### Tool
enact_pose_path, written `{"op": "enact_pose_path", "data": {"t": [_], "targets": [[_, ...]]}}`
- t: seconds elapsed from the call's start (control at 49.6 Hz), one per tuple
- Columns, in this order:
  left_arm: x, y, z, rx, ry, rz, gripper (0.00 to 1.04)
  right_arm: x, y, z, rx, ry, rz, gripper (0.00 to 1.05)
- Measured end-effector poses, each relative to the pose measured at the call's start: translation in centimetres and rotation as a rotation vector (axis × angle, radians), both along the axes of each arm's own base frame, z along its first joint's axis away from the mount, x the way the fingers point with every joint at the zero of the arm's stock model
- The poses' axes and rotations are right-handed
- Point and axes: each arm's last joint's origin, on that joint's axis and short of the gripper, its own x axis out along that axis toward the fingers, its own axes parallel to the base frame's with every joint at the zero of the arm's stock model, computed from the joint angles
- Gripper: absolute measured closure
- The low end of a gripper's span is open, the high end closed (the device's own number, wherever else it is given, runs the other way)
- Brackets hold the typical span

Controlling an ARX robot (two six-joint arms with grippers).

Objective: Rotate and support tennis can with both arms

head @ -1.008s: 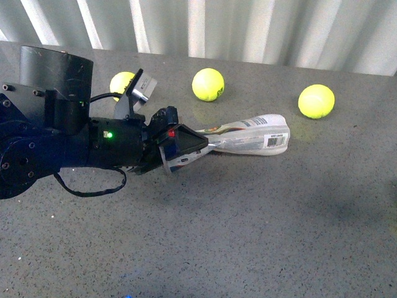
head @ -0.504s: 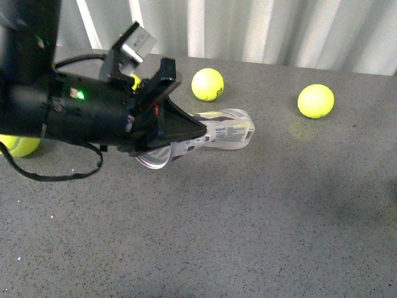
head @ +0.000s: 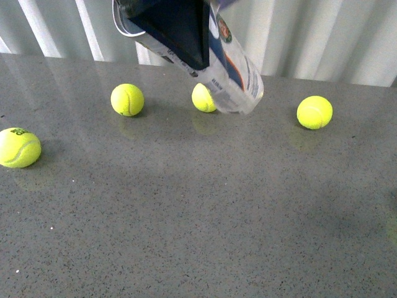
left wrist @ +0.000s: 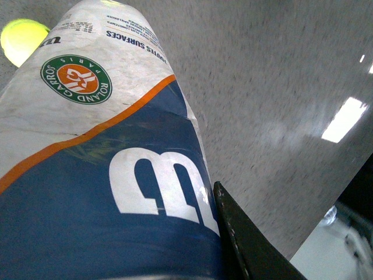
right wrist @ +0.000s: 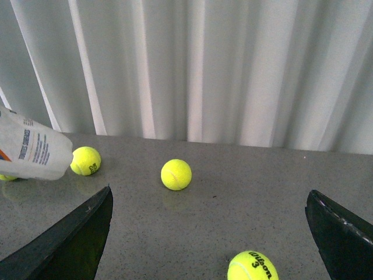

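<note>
The left claw point(head: 195, 49) is gripping the tilted tennis can point(head: 231, 69) in the upper middle of the front frame, above the desk point(head: 198, 217). The right claw point(right wrist: 210, 192) is gaping wide, holding nothing.

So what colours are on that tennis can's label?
The clear plastic tennis can: white and dark blue, orange stripe between; left wrist view.

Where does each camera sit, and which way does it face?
Front: on the robot's body, facing the curtain across the table; the left gripper holds the tennis can aloft at the top.
Left wrist: on the left arm, looking along the can toward the table; one black finger shows.
Right wrist: on the right arm, facing the curtain; the right gripper shows open fingers.
Shared: all three see the can.
</note>
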Motion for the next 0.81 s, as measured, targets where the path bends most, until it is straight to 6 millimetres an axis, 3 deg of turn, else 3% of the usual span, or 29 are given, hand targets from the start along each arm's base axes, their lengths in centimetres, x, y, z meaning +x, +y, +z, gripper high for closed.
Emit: {"op": "enact_pose_path", "data": {"t": [0.222,0.544,0.807], "targets": [[0.8,-2.0,-2.0,0.258,-0.001,-0.137,1.01,0.0,0.0,0.0,0.0,0.0,0.0,0.07],[1.1,-1.5,-5.0,0.57,0.039,-0.321,1.01,0.0,0.0,0.0,0.0,0.0,0.0,0.07],[0.3,-1.6,-5.8,0.603,0.194,-0.492,1.01,0.0,0.0,0.0,0.0,0.0,0.0,0.07]]}}
